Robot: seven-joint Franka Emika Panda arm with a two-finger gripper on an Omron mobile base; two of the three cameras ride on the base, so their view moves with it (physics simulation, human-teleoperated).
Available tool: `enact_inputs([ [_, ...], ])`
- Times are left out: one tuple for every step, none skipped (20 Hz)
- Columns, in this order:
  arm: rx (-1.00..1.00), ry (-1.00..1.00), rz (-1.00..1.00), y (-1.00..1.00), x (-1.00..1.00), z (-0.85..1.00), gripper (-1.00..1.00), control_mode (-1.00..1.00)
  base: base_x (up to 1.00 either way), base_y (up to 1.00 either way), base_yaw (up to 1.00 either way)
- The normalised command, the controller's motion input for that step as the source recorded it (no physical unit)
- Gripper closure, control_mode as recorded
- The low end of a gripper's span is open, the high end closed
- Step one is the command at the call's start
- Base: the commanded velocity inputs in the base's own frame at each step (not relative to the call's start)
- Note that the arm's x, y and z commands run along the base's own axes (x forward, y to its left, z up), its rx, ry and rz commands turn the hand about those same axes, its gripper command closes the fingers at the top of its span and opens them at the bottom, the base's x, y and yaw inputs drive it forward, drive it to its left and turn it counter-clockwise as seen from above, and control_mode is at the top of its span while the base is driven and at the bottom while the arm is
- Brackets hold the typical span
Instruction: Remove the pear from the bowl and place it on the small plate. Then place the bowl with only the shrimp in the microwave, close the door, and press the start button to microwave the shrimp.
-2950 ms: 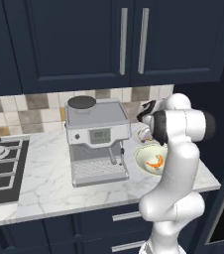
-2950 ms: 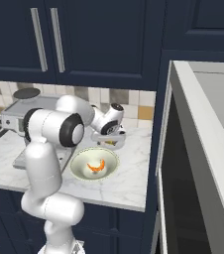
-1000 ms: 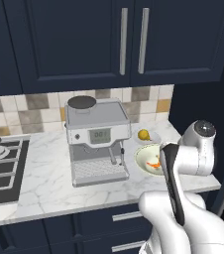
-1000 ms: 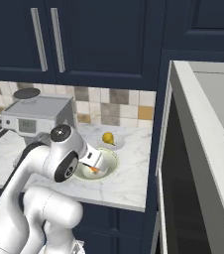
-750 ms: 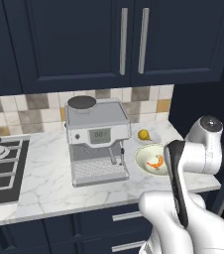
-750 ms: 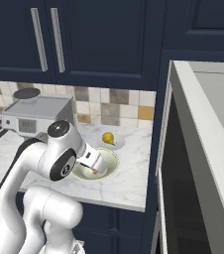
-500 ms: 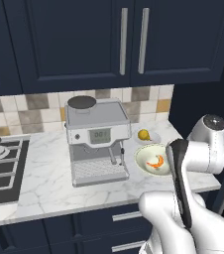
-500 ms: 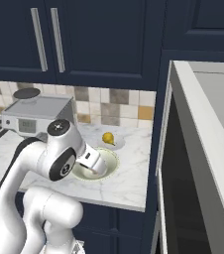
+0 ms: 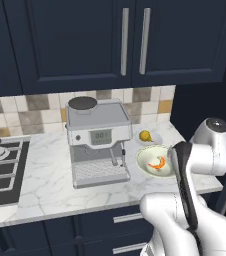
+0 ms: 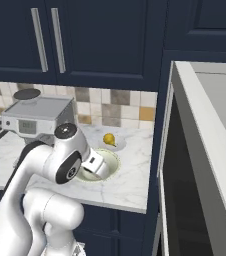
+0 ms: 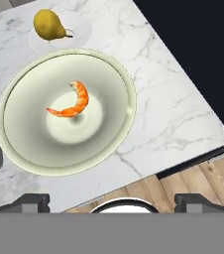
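Hovering: claw spread wide above bowl, gripping nothing
Lying: shrimp inside bowl on tabletop
Resting: pear on small plate, just beside bowl

**Dark Cabinets Over a Marble Counter**

Navy wall cabinets with long silver bar handles are hanging above a white marble counter. A backsplash of beige, tan and grey tiles is running behind it. A silver coffee machine is sitting mid-counter, with a black gas hob lying at the left. Navy drawers are running below, and wood flooring is showing past the counter edge.
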Motion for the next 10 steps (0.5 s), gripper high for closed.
enact_inputs([
  [0.02,-0.01,0.0,-0.08,0.0,-0.16,-1.0,-1.0,0.0,0.0,0.0],
  [0.03,-0.02,0.0,-0.09,0.0,-0.17,-1.0,-1.0,0.0,0.0,0.0],
  [0.01,-0.02,0.0,-0.09,0.0,-0.23,-1.0,-1.0,0.0,0.0,0.0],
  [0.01,-0.02,0.0,-0.12,0.0,-0.24,-1.0,-1.0,0.0,0.0,0.0],
  [0.02,-0.03,0.0,-0.12,0.0,-0.24,-1.0,-1.0,0.0,0.0,0.0],
  [0.02,-0.03,0.0,-0.07,0.0,-0.25,-1.0,-1.0,0.0,0.0,0.0],
  [0.02,-0.04,0.0,-0.04,0.0,-0.27,-1.0,-1.0,0.0,0.0,0.0],
  [0.02,-0.03,0.0,-0.01,0.0,-0.28,-1.0,-1.0,0.0,0.0,0.0],
  [0.04,-0.06,0.0,-0.03,0.0,-0.27,-1.0,-1.0,0.0,0.0,0.0],
  [0.05,-0.07,0.0,0.0,0.0,-0.28,-1.0,-1.0,0.0,0.0,0.0],
])
